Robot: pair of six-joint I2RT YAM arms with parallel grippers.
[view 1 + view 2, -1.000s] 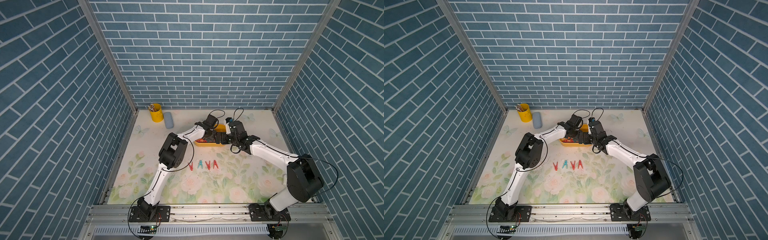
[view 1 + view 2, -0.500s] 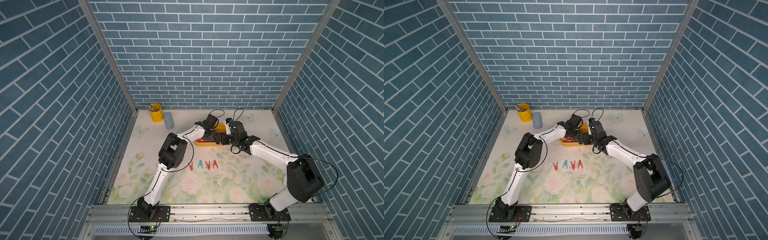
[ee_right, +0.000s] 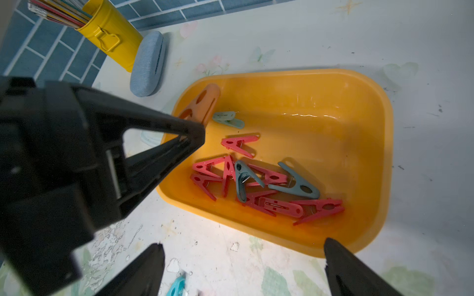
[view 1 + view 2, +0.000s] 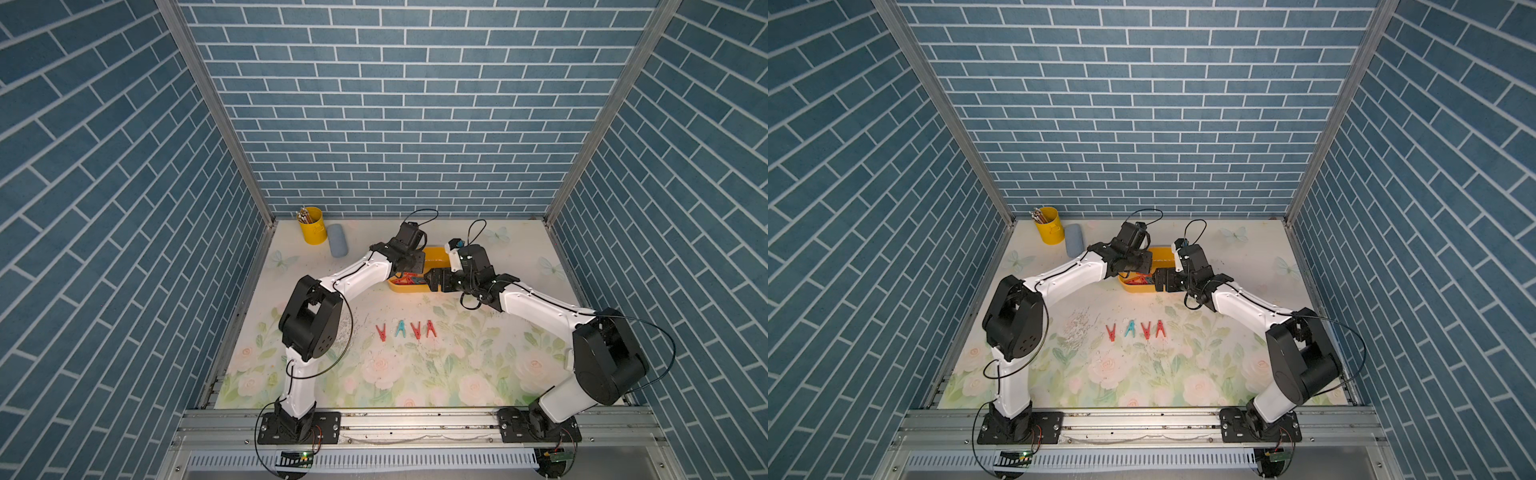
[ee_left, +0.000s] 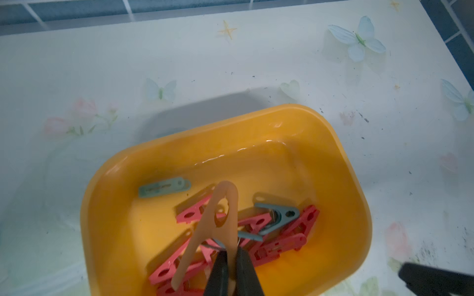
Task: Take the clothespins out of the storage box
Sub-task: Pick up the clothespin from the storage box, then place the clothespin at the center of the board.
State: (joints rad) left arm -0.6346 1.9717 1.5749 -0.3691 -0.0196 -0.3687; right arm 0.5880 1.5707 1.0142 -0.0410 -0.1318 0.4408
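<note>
Near the middle of the counter's (image 4: 519, 249) far edge, the storage box (image 4: 437, 252) sits unmoved. The left gripper (image 5: 232, 253) jaws, partly apart a second ago, now pinch the orange clothespin (image 5: 233, 225) over the box. The right gripper (image 3: 243, 243) jaws stay spread wide just outside it. Red and teal clothespins (image 3: 256, 179) lie inside.

walls (image 4: 395, 104): blue brick pattern with white joints, on three sides of me
corner posts (image 4: 214, 104): grey metal, at both back corners
table (image 4: 415, 374): pale cover, printed roses and butterflies, scuffed and speckled
rail (image 4: 415, 419): metal, along my near edge
light: even, soft shadows
</note>
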